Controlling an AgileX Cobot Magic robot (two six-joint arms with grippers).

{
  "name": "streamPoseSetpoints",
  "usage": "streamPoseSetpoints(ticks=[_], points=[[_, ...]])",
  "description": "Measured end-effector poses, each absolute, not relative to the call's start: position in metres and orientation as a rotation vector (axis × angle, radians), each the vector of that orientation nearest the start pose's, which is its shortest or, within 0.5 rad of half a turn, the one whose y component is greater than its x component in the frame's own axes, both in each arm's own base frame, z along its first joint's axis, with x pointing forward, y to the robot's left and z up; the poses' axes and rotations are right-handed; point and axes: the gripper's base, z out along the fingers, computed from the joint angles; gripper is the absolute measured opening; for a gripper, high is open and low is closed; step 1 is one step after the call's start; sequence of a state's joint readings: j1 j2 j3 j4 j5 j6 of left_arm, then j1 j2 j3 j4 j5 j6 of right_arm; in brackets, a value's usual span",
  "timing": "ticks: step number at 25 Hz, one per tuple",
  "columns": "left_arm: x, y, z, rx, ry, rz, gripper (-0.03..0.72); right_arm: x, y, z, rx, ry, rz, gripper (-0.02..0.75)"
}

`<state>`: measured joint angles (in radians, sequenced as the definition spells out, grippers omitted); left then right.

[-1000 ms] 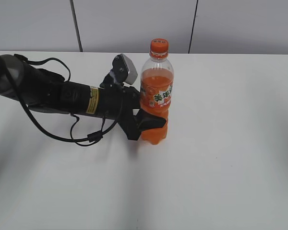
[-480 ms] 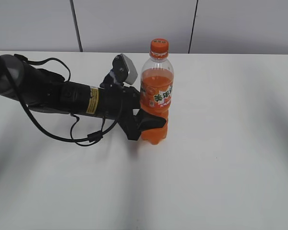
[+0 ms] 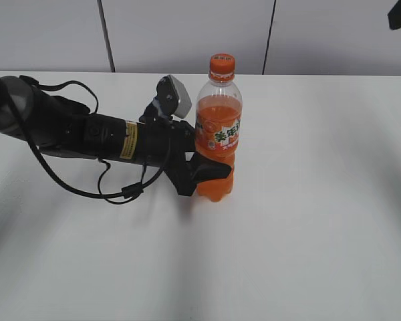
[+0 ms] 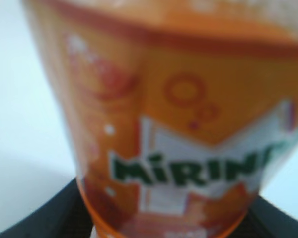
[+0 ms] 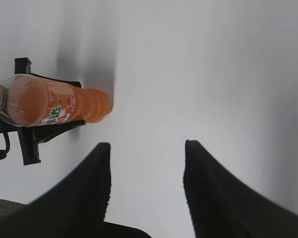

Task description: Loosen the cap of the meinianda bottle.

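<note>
The right gripper (image 5: 145, 178), fingers apart, has just appeared top right, heading for the cap (image 3: 221, 65), while the left gripper (image 3: 210, 170) stays clamped on the upright bottle (image 3: 217, 137) mid-table (image 3: 321, 200).

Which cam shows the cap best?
Exterior view: the orange cap sits unobstructed on top of the upright meinianda bottle. The right wrist view catches the bottle's body, with the cap cut by its left frame edge; the left wrist view shows just blurred label, no cap.
</note>
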<state>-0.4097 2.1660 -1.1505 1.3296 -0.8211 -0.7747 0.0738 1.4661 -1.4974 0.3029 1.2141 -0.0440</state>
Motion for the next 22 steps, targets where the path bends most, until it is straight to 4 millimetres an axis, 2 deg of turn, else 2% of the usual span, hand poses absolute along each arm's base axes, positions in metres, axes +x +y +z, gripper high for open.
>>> streamPoseSetpoints(ticks=[4,9,12,17,22], points=[[0.349,-0.222,0.107,1.256,1.734,-0.857,0.414,0.296,0.069,0.388,-0.229,2.622,0.416,0.354],[0.349,-0.222,0.108,1.255,1.734,-0.857,0.414,0.291,0.117,0.395,-0.466,2.581,0.39,0.355],[0.349,-0.222,0.108,1.255,1.734,-0.857,0.414,0.291,0.138,0.399,-0.565,2.551,0.365,0.355],[0.349,-0.222,0.108,1.255,1.734,-0.857,0.414,0.294,0.161,0.398,-0.657,2.53,0.348,0.354],[0.349,-0.222,0.108,1.255,1.734,-0.857,0.414,0.293,0.185,0.387,-0.748,2.543,0.352,0.354]])
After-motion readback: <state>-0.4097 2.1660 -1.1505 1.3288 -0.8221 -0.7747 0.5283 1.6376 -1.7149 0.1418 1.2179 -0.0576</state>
